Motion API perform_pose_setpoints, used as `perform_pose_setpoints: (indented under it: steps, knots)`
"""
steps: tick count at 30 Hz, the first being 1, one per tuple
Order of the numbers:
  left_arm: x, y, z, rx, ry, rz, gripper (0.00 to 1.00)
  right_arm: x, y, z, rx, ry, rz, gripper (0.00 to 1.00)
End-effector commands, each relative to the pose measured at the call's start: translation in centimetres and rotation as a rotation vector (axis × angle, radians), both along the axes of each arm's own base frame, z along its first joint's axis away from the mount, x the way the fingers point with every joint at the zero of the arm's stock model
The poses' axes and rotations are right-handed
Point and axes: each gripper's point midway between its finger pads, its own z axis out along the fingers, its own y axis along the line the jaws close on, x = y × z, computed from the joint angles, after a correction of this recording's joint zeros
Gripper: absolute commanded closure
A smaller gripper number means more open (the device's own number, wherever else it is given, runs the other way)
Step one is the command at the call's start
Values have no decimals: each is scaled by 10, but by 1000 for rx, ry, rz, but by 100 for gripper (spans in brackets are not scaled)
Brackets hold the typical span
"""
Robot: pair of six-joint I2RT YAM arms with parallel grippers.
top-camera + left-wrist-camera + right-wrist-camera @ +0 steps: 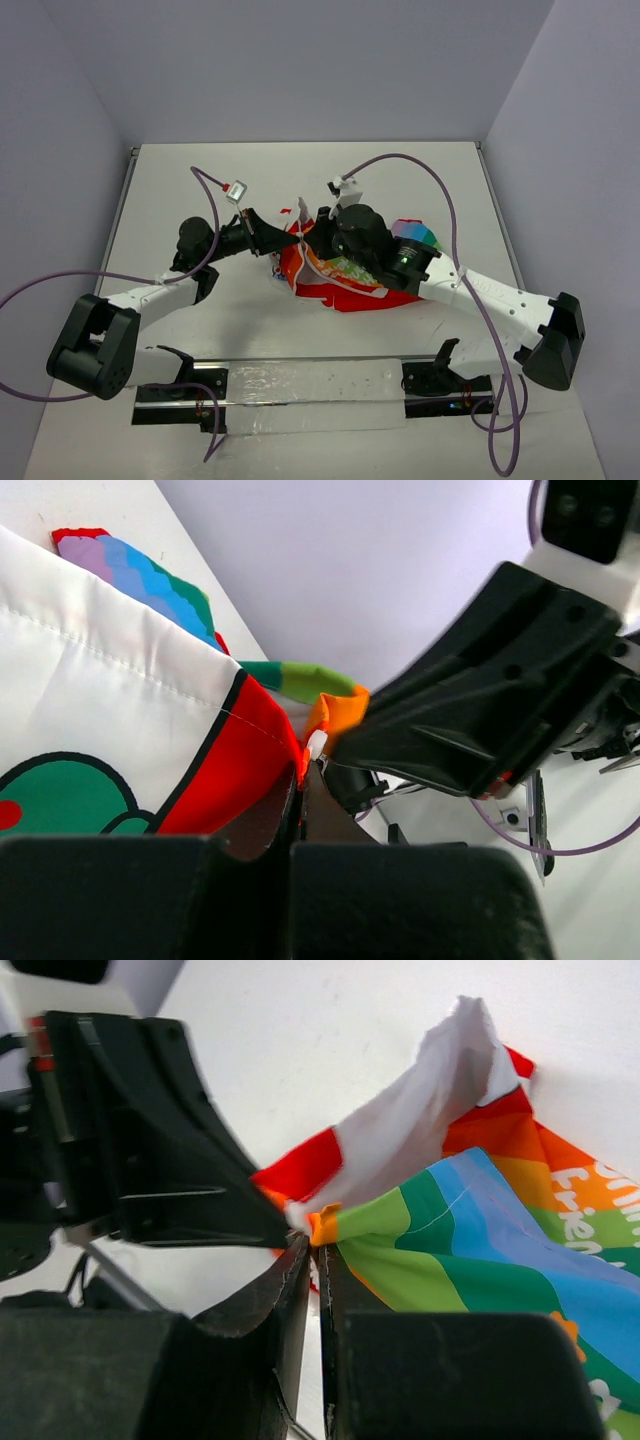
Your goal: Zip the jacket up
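Note:
The jacket (350, 280) lies bunched in the middle of the table, red with white lining and rainbow stripes. Both grippers meet at its upper left edge. My left gripper (290, 240) comes from the left and is shut on the red and white edge (250, 750), its tips at the orange corner (303, 772). My right gripper (312, 238) comes from the right and is shut on the same edge where orange and green stripes meet (316, 1242). The rainbow panel (470, 1230) hangs to its right. Each wrist view shows the other gripper's fingers (480, 700) (160, 1150) close against its own. The zipper parts are hidden.
A long transparent strip (300, 385) held by black clamps lies along the near table edge. Purple cables (440, 190) loop over both arms. Grey walls close off the table (180, 330) at the back and sides.

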Motion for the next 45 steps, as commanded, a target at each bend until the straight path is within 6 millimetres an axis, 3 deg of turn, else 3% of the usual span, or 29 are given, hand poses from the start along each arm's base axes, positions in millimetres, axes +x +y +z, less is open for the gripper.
perform_pose_setpoints:
  steps: [1,13,21,24,29,35,45]
  knots:
    - [0,-5,14,1,-59,-14,100,-16,16,52,153,-92,109,84]
    - [-5,-5,19,-14,-69,-36,100,-11,18,46,118,-84,97,79]
    - [-8,-4,19,1,-82,-39,100,-10,-1,39,31,-108,100,49]
    - [-9,-4,20,5,-90,-46,100,-14,-10,35,34,-105,179,45]
    - [-11,-4,21,11,-99,-53,100,-19,-15,24,43,-86,313,42]
    - [-11,-5,22,10,-99,-62,100,-21,-8,17,36,-74,427,41]
    - [-12,-5,25,5,-107,-68,100,-14,-3,19,58,-71,435,42]
